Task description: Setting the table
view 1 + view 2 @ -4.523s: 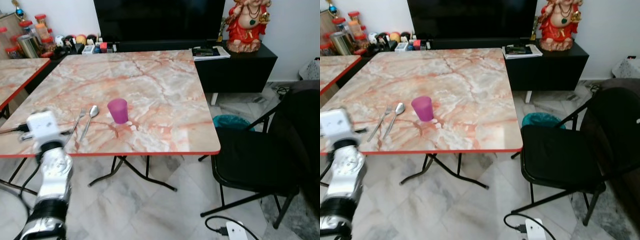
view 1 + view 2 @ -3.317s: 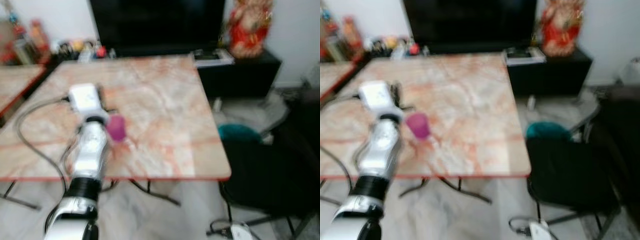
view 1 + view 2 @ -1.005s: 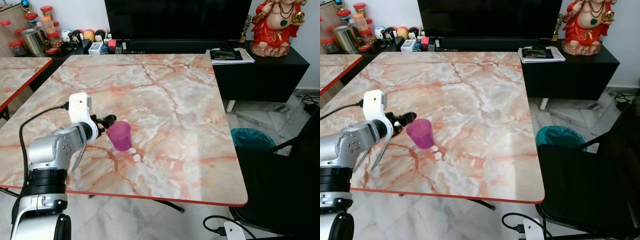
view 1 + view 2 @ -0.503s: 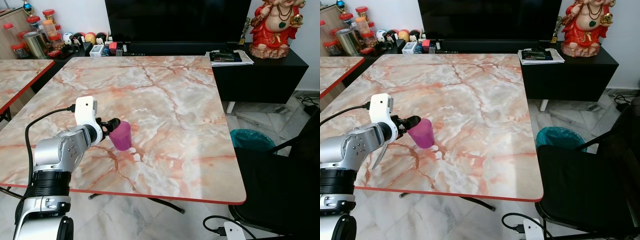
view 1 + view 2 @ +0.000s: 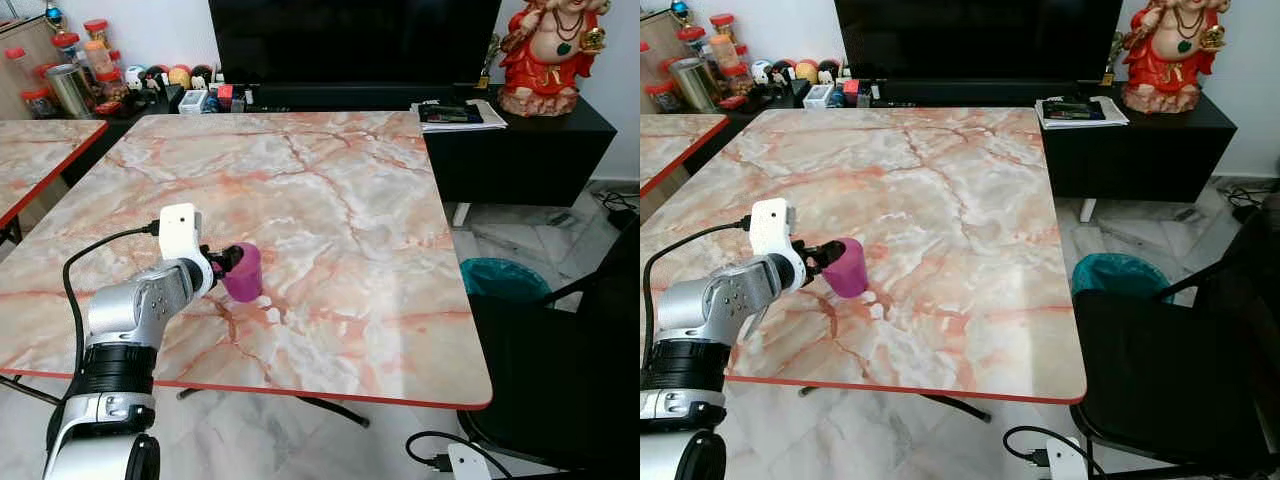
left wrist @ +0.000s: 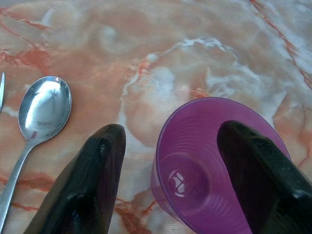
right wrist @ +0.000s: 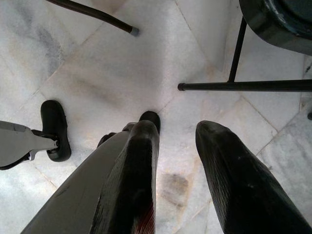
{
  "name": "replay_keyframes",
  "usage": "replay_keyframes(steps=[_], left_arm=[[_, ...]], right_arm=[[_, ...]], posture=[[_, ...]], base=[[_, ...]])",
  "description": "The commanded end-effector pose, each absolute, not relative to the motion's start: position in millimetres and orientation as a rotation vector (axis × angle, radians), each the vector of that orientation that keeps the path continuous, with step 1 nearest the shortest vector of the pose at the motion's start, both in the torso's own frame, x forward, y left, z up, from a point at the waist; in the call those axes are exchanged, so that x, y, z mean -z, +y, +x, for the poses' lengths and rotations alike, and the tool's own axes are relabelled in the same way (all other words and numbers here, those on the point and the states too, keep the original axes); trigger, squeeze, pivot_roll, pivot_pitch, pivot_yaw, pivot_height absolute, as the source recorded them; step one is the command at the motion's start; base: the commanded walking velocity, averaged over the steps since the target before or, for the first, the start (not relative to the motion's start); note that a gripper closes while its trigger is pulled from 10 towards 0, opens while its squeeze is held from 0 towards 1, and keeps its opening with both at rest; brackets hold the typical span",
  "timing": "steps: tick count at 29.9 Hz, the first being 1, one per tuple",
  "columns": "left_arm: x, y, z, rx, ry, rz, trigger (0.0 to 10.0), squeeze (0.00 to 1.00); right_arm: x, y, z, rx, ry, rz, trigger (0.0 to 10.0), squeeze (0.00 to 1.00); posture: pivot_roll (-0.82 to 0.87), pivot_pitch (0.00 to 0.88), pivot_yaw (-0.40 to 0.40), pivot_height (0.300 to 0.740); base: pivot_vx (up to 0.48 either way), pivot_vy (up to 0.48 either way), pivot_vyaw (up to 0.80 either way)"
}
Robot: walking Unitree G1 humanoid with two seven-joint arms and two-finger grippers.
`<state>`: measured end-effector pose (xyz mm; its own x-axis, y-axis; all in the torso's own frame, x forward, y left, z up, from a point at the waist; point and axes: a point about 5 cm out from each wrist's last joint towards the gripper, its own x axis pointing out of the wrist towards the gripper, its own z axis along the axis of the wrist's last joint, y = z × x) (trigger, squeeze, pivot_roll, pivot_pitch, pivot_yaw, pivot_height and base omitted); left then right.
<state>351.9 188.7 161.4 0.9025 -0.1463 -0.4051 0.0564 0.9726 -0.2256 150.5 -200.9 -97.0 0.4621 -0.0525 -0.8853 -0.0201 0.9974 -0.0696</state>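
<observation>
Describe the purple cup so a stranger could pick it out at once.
On the marble table before the black TV, look near the middle of the front half. The purple cup stands upright there, the left gripper straddling its rim beside a spoon; it is the only purple thing.

The table [image 5: 330,190] is marble-patterned, cream veined with salmon pink, trimmed in red along its edge. Near the middle of its front half stands a translucent purple cup [image 5: 243,272], faintly ribbed inside, beside a shiny silver spoon [image 6: 43,108]. The left gripper [image 6: 170,175] is black on a silver arm.
</observation>
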Motion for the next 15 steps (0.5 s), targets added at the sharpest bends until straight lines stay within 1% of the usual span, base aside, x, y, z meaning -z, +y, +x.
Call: replay_keyframes(steps=[1,2,3,5,7,8,9,11,14,15], left_arm=[[-162.2,190.9,354.3,0.084,0.428,-0.2,10.0,0.0],[-161.0,190.9,354.6,0.081,0.429,-0.2,9.6,0.0],[-161.0,190.9,354.6,0.081,0.429,-0.2,9.6,0.0],[-159.4,191.0,354.8,0.076,0.432,-0.2,8.2,0.0],[-158.9,191.0,354.7,0.074,0.433,-0.199,8.2,0.0],[-158.8,191.0,354.8,0.075,0.433,-0.2,4.0,0.0],[-158.5,190.8,354.8,0.076,0.434,-0.199,3.2,0.0],[-158.4,191.0,354.9,0.077,0.434,-0.198,3.0,0.0],[-158.3,192.3,355.2,0.076,0.433,-0.196,3.3,0.0],[-158.4,193.1,355.2,0.074,0.433,-0.195,2.8,0.0]], right_arm=[[96.8,-198.6,151.9,0.019,1.09,-0.066,10.0,0.0],[96.8,-198.7,152.0,0.019,1.089,-0.066,10.0,0.0],[96.8,-198.7,152.0,0.019,1.089,-0.066,10.0,0.0],[96.6,-198.8,152.3,0.019,1.089,-0.066,10.0,0.0],[96.6,-198.8,152.3,0.019,1.089,-0.066,10.0,0.0],[96.6,-198.8,152.4,0.019,1.089,-0.066,10.0,0.0],[96.5,-198.8,152.5,0.018,1.089,-0.066,10.0,0.0],[96.5,-198.8,152.6,0.018,1.089,-0.066,10.0,0.0],[96.5,-198.7,152.8,0.018,1.089,-0.066,10.0,0.0],[96.4,-198.7,152.9,0.018,1.089,-0.067,10.0,0.0]], posture=[[-0.04,0.016,0.058,0.74],[-0.04,0.017,0.057,0.74],[-0.04,0.017,0.057,0.74],[-0.04,0.021,0.056,0.74],[-0.04,0.021,0.056,0.74],[-0.04,0.022,0.057,0.74],[-0.04,0.023,0.056,0.74],[-0.04,0.022,0.056,0.74],[-0.04,0.024,0.057,0.74],[-0.04,0.024,0.057,0.74]], base=[[0.0,0.0,0.0],[0.0,0.0,0.0],[0.0,0.0,0.0],[0.0,0.0,0.0],[0.0,0.0,0.0],[0.0,0.0,0.0],[0.0,0.0,0.0],[0.0,0.0,0.0],[0.0,0.0,0.0],[0.0,0.0,0.0]])
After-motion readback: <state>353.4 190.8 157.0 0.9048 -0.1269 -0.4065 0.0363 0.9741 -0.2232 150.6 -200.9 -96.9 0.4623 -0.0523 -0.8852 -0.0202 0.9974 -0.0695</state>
